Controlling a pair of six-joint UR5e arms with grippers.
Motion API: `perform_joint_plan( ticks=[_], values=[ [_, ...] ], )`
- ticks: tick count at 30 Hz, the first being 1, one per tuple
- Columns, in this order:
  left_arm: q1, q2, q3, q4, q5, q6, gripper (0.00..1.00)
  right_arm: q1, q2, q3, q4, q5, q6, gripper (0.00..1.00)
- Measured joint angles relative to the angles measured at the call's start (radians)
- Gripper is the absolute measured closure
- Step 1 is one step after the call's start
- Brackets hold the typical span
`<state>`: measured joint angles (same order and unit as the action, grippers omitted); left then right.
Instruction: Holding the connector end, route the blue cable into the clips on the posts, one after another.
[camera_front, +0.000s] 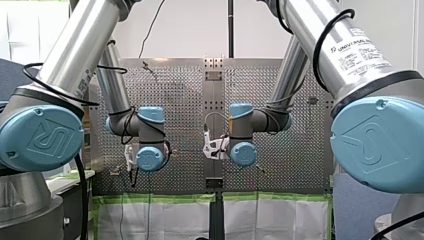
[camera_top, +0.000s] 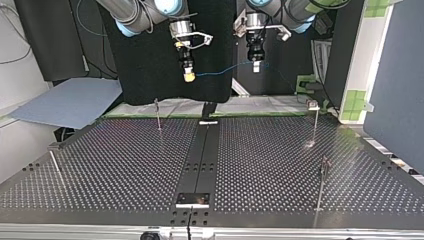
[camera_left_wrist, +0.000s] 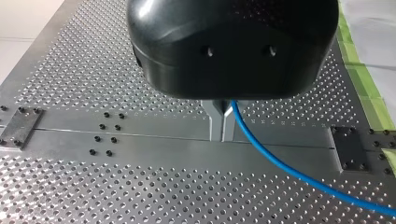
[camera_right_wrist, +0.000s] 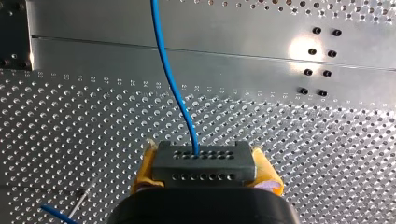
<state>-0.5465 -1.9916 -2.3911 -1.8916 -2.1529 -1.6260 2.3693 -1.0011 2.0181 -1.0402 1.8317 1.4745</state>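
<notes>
Front cam sits behind and above the arms, between the shoulders, looking out at the perforated table (camera_front: 170, 100) from pretty far back. The top cam is across the table, high up, staring back at the arms. Both wrist cams are way closer, peering along my left gripper (camera_left_wrist: 222, 123) and my right gripper (camera_right_wrist: 205, 163) with its connector (camera_right_wrist: 219, 161) straight at the plate. All four catch the table's centre strip (camera_top: 200, 160), and the top and wrist views share the blue cable (camera_top: 225, 68).
</notes>
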Motion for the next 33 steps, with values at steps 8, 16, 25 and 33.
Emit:
perform_joint_plan(
  ticks=[8,16,25,33],
  values=[
    [0.000,0.000,0.000,0.000,0.000,0.000,1.00,0.000,0.000,0.000,0.000,0.000,0.000,1.00],
    [0.000,0.000,0.000,0.000,0.000,0.000,1.00,0.000,0.000,0.000,0.000,0.000,0.000,1.00],
    [0.001,0.000,0.000,0.000,0.000,0.000,1.00,0.000,0.000,0.000,0.000,0.000,0.000,1.00],
    [0.001,0.000,0.000,0.000,0.000,0.000,1.00,0.006,0.039,0.001,0.039,0.006,-0.007,1.00]
  ],
)
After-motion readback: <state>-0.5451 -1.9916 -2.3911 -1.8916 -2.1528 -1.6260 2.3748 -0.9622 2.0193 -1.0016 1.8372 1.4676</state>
